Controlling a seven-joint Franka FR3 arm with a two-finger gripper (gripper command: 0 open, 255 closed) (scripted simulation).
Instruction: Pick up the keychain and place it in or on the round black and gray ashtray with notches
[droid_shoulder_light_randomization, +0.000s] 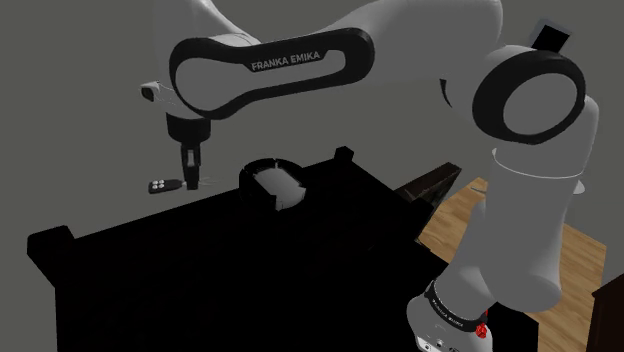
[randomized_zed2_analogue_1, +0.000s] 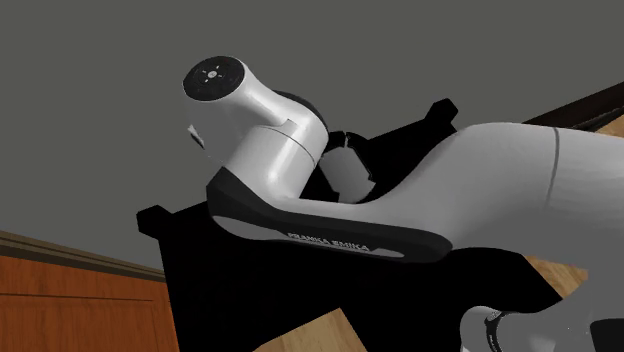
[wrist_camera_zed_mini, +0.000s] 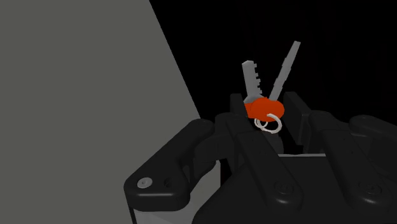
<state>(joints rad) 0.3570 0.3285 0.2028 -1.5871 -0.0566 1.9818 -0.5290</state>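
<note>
In the shoulder view, the keychain (droid_shoulder_light_randomization: 162, 185), two grey metal keys and a red tag on a pale ring, hangs well to the left of the round black and grey ashtray with notches (droid_shoulder_light_randomization: 274, 181), apart from it and about level with its rim. My all-black two-finger gripper (droid_shoulder_light_randomization: 191, 177) points straight down right at the keychain, with its fingertips on it. In the wrist view my fingers (wrist_camera_zed_mini: 236, 107) are clamped on the red tag (wrist_camera_zed_mini: 262, 108), with both keys fanning out beyond the fingertips.
</note>
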